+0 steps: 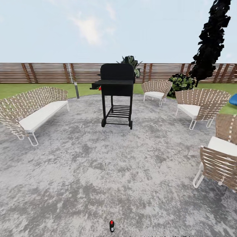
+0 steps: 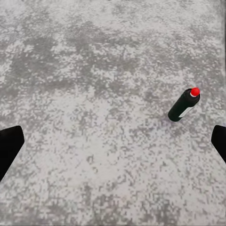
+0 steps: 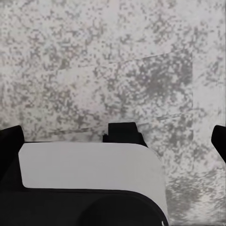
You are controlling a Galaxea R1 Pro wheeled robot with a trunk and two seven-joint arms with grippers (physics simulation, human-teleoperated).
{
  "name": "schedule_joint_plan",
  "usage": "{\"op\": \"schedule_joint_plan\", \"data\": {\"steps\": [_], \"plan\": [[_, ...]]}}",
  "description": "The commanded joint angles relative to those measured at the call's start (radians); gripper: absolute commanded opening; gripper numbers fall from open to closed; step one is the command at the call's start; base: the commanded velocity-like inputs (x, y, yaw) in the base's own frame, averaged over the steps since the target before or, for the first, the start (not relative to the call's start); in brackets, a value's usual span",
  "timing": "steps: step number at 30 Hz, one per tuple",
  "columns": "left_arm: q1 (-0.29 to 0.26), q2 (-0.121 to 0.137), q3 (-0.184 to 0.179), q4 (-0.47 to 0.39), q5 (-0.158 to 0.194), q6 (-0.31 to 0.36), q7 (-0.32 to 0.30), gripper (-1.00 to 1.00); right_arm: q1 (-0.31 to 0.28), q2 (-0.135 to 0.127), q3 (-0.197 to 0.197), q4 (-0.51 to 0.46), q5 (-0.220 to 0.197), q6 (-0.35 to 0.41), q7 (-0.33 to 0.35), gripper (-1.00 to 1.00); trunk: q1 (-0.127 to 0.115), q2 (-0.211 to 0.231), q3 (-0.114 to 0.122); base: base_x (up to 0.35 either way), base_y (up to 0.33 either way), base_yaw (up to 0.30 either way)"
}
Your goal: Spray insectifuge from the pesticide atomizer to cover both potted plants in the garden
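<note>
The pesticide atomizer is in view, but both potted plants are out of view. I face a round grey paved patch (image 1: 98, 171) of the garden, with green lawn (image 1: 19, 88) and a brown slatted fence (image 1: 49, 72) behind it. My left gripper (image 2: 113, 146) is open above the paving, its dark fingertips (image 2: 9, 146) wide apart at the picture's edges. My right gripper (image 3: 113, 141) is open too, hanging over paving and a white and black part of my own body (image 3: 89, 165). Neither holds anything.
The pesticide atomizer, a small black bottle with a red cap (image 1: 112, 225) (image 2: 184, 104), stands on the paving just ahead. A black grill (image 1: 117, 93) is at the centre, a woven bench (image 1: 33, 110) to the left, and woven chairs (image 1: 200, 107) to the right. A dark tree (image 1: 210, 39) and bush (image 1: 181, 84) stand by the fence.
</note>
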State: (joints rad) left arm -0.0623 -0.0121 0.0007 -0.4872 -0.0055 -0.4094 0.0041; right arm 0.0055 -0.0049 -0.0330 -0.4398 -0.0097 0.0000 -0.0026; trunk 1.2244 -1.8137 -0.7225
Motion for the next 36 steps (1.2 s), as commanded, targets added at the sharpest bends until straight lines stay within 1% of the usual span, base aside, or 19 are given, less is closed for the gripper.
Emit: {"op": "schedule_joint_plan", "data": {"steps": [1, 8, 25, 36], "plan": [[-0.001, 0.0, 0.0, 0.001, -0.001, -0.003, 0.0, 1.0, 0.001, 0.0, -0.002, -0.002, -0.001, 0.0, 0.0, 1.0, 0.0, 0.0, -0.001, 0.0, 0.221, -0.295], [-0.001, 0.0, -0.001, 0.001, -0.001, -0.003, 0.0, 1.0, 0.001, 0.0, -0.002, -0.002, -0.001, 0.0, 0.0, 1.0, 0.0, 0.0, -0.001, 0.0, 0.157, -0.286], [-0.001, 0.0, -0.001, 0.001, -0.001, -0.003, 0.0, 1.0, 0.001, 0.0, -0.002, -0.002, -0.001, 0.0, 0.0, 1.0, 0.0, 0.0, -0.001, 0.0, 0.011, -0.28], [-0.001, 0.0, -0.001, 0.001, -0.001, -0.003, 0.0, 1.0, 0.001, 0.0, -0.002, -0.002, -0.001, 0.0, 0.0, 1.0, 0.0, 0.0, -0.001, 0.0, 0.231, -0.26]]}}
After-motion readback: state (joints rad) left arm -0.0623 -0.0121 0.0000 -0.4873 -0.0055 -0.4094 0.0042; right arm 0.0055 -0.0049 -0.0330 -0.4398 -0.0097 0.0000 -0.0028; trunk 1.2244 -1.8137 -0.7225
